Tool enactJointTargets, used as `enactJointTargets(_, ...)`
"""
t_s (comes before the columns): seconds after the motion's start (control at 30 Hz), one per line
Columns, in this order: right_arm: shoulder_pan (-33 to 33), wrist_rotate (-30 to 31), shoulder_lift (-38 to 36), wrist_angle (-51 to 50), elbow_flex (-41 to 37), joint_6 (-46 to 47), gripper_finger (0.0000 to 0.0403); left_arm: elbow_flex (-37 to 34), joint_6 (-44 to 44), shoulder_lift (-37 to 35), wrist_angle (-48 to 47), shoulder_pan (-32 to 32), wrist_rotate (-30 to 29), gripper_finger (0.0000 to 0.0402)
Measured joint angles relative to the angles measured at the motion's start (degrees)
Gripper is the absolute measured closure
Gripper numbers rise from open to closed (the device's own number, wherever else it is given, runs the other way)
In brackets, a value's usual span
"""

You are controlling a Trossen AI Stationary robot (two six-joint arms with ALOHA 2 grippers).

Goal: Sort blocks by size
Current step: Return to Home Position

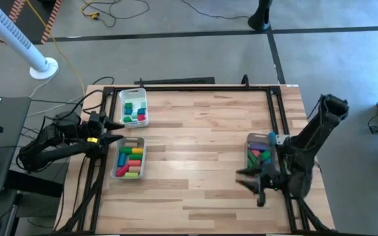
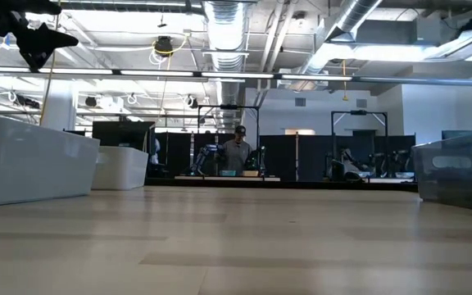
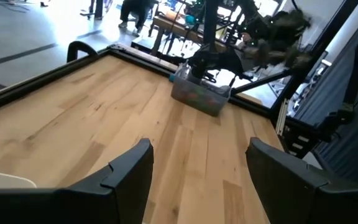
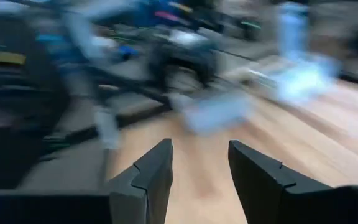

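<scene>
Grey concrete workshop floor, and on it a pale wooden table [image 1: 195, 151] ringed by a black frame [image 1: 189, 87]. Left arm [image 1: 51, 143] folded low off the table's left edge; right arm [image 1: 317, 134] bent over the table's right edge. Three bins on the table: far white bin [image 1: 120, 108] by the far left corner, near white bin [image 1: 115, 167] a little nearer along the left edge, clear bin [image 1: 247, 154] against the right edge. Left gripper [image 3: 197, 158] at the table's left edge between the two white bins, fingers spread wide, holding nothing. Right gripper [image 4: 201, 155] above the table's near right side, just beside the clear bin, fingers parted and likewise empty. Blocks [image 1: 131, 159] in sight only inside the bins: long bars in the near white bin, short green, blue and red pieces in the far white bin, a mixed handful in the clear bin. Sorting apparently unfinished; step in hand judged to be the right arm's reach for the clear bin. Next move: lowering the right gripper into the clear bin without clipping a bin wall.
</scene>
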Motion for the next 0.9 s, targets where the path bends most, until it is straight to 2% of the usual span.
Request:
enactJointTargets(0.07, -1.78, -9.71, 0.4, 16.08, 0.01, -16.1, 0.0218, 0.0, 0.18, 0.0, 0.01, 0.0, 0.02, 0.0157)
enactJointTargets(0.13, -2.93, -18.98, -0.17, 26.54, 0.09, -30.85, 0.0218, 0.0, 0.24, 0.0, 0.0, 0.0, 0.17, 0.0157)
enactJointTargets(0.2, -3.26, -20.08, -2.65, 28.11, 0.09, -40.24, 0.0218, 0.0, 0.62, 0.0, 0.23, 0.0, 0.74, 0.0157)
enactJointTargets(0.27, -3.24, -18.13, -6.85, 23.84, 0.09, -45.12, 0.0218, 0.0, 1.08, 0.0, 1.61, 0.0, 1.53, 0.0157)
enactJointTargets(0.4, -3.26, -16.86, -15.97, 12.59, -1.55, -44.11, 0.0218, 0.0, 3.61, 0.0, 5.79, 0.0, 2.89, 0.0157)
enactJointTargets(0.53, -3.03, -14.94, -25.16, 9.82, -8.18, -38.96, 0.0218, -1.31, 4.89, 0.0, 8.65, 0.0, 3.16, 0.0157)
enactJointTargets(0.7, -2.24, -11.28, -35.07, 10.41, -18.81, -36.05, 0.0218, -8.42, 3.93, -0.31, 18.28, -0.02, 5.02, 0.0157)
enactJointTargets(0.9, -5.43, -11.42, -44.2, 21.93, -30.96, -41.29, 0.0218, -20.11, 1.62, -0.28, 33.04, -0.04, 6.95, 0.0157)
